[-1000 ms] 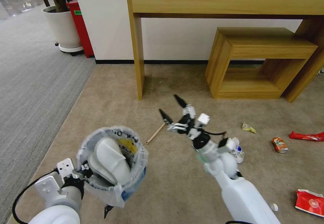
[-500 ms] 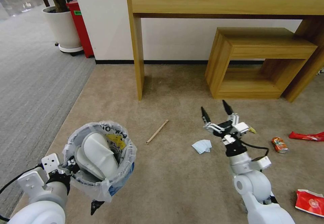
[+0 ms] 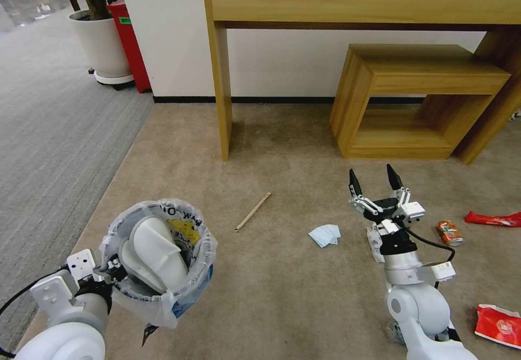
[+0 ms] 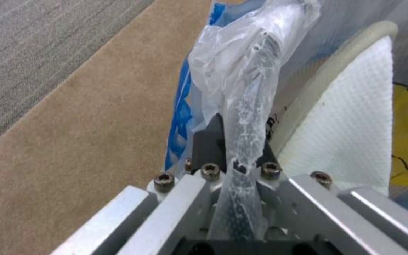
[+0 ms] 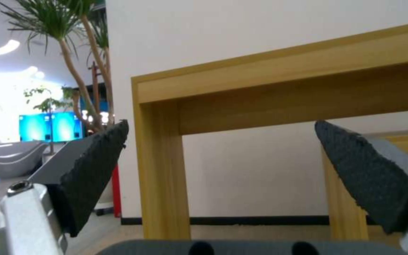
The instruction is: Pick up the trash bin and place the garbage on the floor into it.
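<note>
Jaws spread wide and empty on the right gripper, now swung out to four o'clock above the floor, away from the trash bin at eight o'clock. Left gripper stays clamped on the bin's bagged rim, slipper inside. Tissue pack now uncovered at five o'clock; stick and can remain to collect.

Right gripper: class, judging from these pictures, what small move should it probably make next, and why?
Probably lower toward the tissue pack. The right gripper is open, empty and raised above the floor, with the pack lying on the carpet just to its left and nearer than the wooden stick. The left gripper already holds the trash bin by its rim, ready to receive it.
</note>
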Controlling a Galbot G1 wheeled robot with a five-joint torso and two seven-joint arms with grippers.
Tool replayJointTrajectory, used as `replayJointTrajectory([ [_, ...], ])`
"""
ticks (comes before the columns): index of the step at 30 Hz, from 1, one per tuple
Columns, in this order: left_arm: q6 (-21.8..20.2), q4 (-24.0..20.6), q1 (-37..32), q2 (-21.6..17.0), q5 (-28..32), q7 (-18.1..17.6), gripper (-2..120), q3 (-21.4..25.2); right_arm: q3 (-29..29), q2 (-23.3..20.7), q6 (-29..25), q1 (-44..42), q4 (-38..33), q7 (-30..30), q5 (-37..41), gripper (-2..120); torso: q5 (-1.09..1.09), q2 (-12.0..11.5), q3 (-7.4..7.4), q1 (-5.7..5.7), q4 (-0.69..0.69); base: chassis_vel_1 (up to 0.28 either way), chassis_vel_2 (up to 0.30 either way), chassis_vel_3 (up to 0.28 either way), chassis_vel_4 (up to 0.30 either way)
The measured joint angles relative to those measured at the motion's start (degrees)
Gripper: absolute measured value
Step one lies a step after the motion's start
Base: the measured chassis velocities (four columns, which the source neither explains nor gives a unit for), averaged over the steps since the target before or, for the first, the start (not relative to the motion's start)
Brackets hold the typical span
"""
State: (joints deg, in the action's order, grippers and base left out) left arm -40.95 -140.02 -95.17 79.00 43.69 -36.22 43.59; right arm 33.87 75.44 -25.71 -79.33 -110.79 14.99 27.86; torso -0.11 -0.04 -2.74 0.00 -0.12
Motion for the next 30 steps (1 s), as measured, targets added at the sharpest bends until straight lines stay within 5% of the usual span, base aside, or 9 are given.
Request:
replayJointTrajectory([
  [30, 0.63, 0.57, 0.23, 0.65, -0.05, 0.61, 0, 0.22, -1.43, 0.72, 0.01, 0.23, 0.00, 1.70, 2.61, 100, -0.01, -0.01, 0.00, 0.00, 0.00, 0.043, 0.042, -0.041, -0.039],
])
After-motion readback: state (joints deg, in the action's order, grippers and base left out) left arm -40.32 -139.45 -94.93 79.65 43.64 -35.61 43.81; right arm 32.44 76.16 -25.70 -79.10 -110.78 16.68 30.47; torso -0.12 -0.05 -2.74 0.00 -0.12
